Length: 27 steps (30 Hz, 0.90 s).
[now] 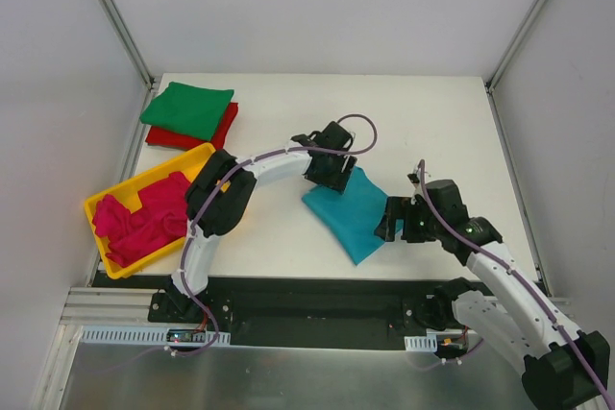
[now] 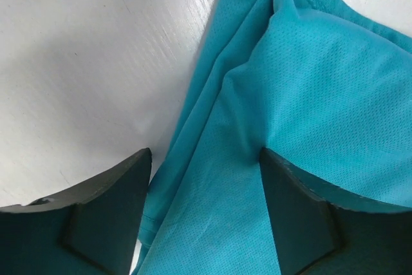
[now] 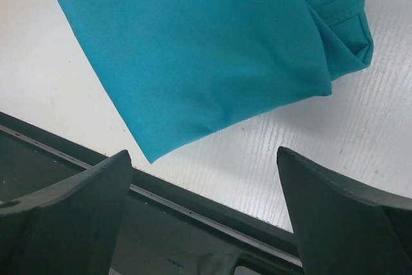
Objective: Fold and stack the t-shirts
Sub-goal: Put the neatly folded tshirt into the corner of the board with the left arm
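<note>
A folded teal-blue t-shirt [image 1: 348,215] lies on the white table near its front middle. My left gripper [image 1: 332,176] is at the shirt's far left corner; in the left wrist view [image 2: 206,185] it is open, with the teal cloth [image 2: 309,88] lying between its jaws. My right gripper [image 1: 390,222] is open and empty at the shirt's right edge; its view [image 3: 203,152] shows the teal shirt [image 3: 206,49] just ahead of the fingers. A folded green t-shirt [image 1: 188,108] lies on a folded red one [image 1: 227,132] at the back left. Magenta-pink t-shirts [image 1: 144,216] lie crumpled in the tray.
The yellow plastic tray [image 1: 98,201] stands at the table's left front edge, beside the left arm. The black base rail [image 3: 193,223] runs along the table's near edge just below the teal shirt. Metal frame posts stand at the back corners.
</note>
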{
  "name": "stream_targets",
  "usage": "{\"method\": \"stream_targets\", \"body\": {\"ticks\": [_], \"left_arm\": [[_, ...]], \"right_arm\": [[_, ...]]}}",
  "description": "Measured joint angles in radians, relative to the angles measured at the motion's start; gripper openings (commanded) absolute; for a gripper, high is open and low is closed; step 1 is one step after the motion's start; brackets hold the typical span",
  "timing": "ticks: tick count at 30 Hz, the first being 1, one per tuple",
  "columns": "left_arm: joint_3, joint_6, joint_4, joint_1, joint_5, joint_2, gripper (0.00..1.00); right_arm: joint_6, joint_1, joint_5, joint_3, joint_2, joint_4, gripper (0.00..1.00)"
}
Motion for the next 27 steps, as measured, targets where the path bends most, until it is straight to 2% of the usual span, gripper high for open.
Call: {"method": "stream_targets", "body": {"ticks": [2, 4, 6, 12, 18, 22, 27], "left_arm": [[-0.012, -0.008, 0.004, -0.019, -0.044, -0.004, 0.52], [-0.018, -0.018, 0.008, -0.035, -0.068, -0.005, 0.31], [-0.023, -0.040, 0.016, -0.050, -0.075, -0.004, 0.02], [-0.038, -0.104, 0.028, -0.074, -0.134, -0.010, 0.00], [-0.110, -0.148, -0.009, -0.084, -0.341, -0.079, 0.00], [-0.128, -0.142, -0.079, -0.021, -0.476, -0.114, 0.00], [-0.108, -0.055, -0.108, 0.090, -0.693, -0.126, 0.00]], "right_arm": [[-0.006, 0.000, 0.005, 0.000, -0.008, 0.000, 0.96], [-0.012, 0.000, 0.016, 0.000, -0.013, -0.001, 0.96], [-0.017, 0.000, 0.032, -0.002, -0.019, -0.003, 0.96], [-0.024, 0.000, 0.103, -0.007, -0.054, -0.013, 0.96], [-0.025, 0.000, 0.237, -0.031, -0.161, -0.017, 0.96], [-0.021, 0.000, 0.330, -0.063, -0.283, -0.018, 0.96], [-0.019, 0.000, 0.394, -0.087, -0.387, -0.017, 0.96]]}}
